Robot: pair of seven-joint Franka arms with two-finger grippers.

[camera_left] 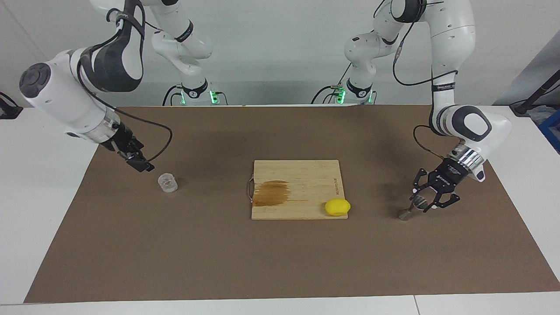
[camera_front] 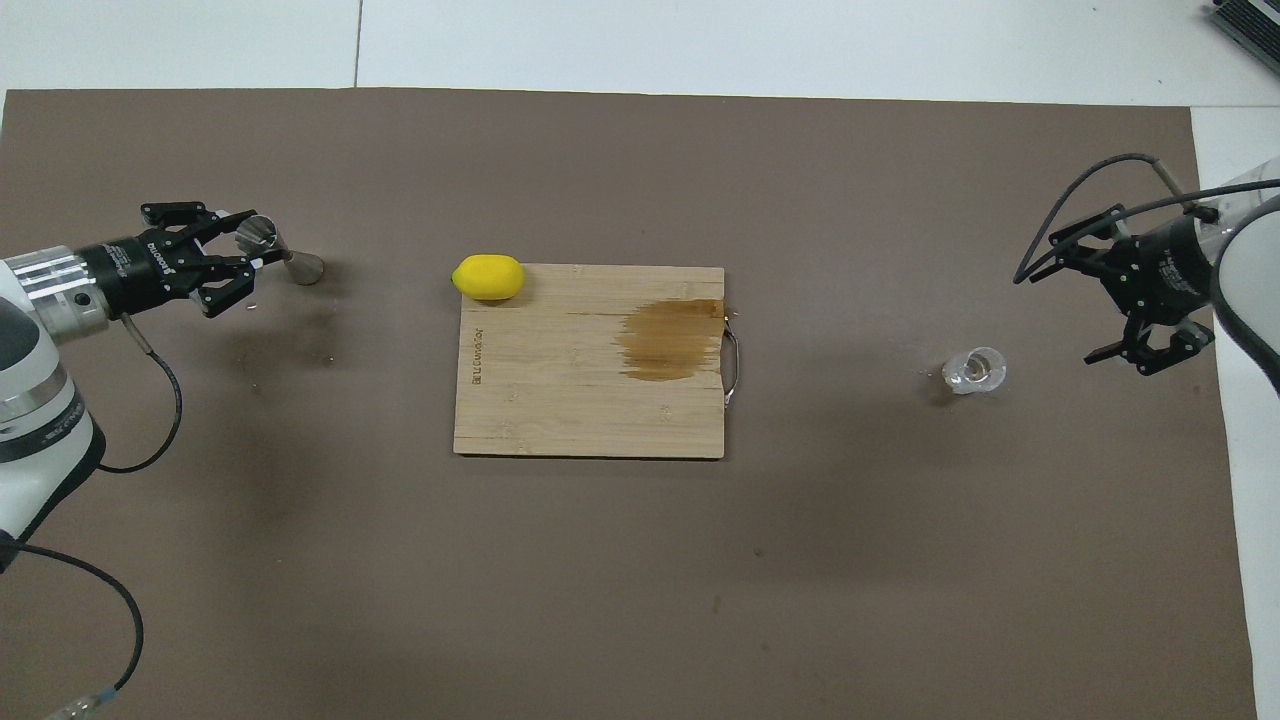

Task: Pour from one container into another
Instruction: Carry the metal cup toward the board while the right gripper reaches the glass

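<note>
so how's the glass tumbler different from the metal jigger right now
The glass tumbler is clear and cylindrical; the jigger is shiny steel and hourglass-shaped. The tumbler stands upright, and so does the jigger. The left gripper has its fingers around the jigger's upper cone, while the right gripper only hovers beside the tumbler. Both are small vessels on the brown mat.

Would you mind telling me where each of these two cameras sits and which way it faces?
Facing view: high across the table, looking at the robots; both arms and bases show, left gripper at the jigger, right gripper by the glass tumbler.
Overhead view: above the robots' end, looking steeply down; only forearms and grippers show.
Shared: cutting board, lemon, both vessels.
</note>
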